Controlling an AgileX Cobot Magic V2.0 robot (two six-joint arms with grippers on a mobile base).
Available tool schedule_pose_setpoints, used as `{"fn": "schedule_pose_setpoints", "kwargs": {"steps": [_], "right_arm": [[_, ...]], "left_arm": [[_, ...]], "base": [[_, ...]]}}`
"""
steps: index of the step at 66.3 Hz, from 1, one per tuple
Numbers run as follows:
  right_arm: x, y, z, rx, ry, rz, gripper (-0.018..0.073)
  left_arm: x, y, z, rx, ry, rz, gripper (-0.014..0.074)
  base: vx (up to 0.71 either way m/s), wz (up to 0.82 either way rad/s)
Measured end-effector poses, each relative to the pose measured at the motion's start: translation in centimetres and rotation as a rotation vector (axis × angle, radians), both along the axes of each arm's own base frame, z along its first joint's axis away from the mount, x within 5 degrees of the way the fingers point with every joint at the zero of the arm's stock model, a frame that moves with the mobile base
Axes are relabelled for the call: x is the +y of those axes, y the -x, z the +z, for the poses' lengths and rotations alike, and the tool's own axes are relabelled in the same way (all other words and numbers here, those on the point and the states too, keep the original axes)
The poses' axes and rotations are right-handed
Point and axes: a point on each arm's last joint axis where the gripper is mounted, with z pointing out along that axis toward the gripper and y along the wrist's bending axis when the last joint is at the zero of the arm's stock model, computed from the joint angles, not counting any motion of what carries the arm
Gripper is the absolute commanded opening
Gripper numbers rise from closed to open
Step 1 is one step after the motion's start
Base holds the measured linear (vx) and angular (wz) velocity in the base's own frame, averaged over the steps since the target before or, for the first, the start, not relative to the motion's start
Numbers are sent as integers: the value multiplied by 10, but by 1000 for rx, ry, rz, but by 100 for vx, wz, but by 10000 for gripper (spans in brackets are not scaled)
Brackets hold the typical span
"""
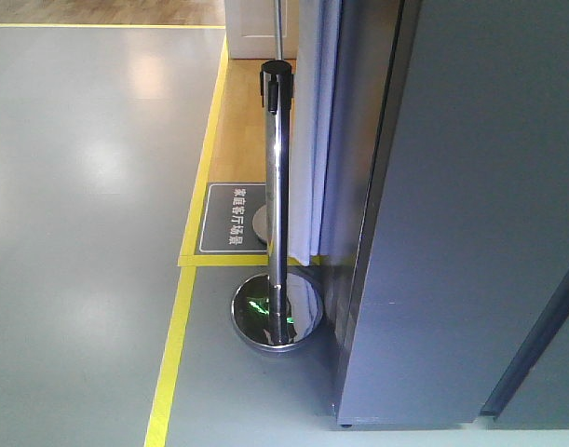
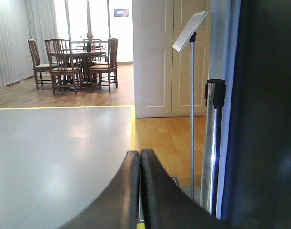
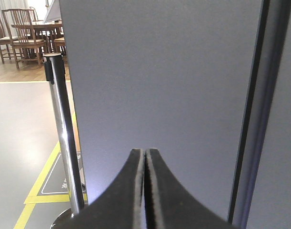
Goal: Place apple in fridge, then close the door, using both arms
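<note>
The fridge [image 1: 461,214] fills the right of the front view as a tall dark grey cabinet, and I see only its outer panels. Its grey face [image 3: 159,81] stands right ahead in the right wrist view, with a dark vertical seam [image 3: 247,119] toward the right. My right gripper [image 3: 145,151] is shut and empty, pointing at that face. A dark edge of the fridge [image 2: 269,114] lines the right side of the left wrist view. There my left gripper [image 2: 139,152] is shut and empty, pointing out over the floor. The apple is out of view.
A chrome barrier post [image 1: 277,186] with a round base [image 1: 276,315] stands just left of the fridge, beside a white curtain [image 1: 314,130]. Yellow floor tape [image 1: 177,326] and a dark floor sign [image 1: 233,218] lie nearby. A sign stand [image 2: 191,95], white doors [image 2: 155,57] and dining chairs [image 2: 69,62] stand beyond.
</note>
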Motion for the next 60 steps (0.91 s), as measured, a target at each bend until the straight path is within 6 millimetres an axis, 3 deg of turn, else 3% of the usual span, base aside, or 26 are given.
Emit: {"fn": "schedule_pose_setpoints", "kwargs": {"steps": [60], "right_arm": [[2, 0, 0, 2, 12, 19, -2]], "left_arm": [[0, 0, 0, 0, 0, 0, -6]], "base": [[0, 0]]}}
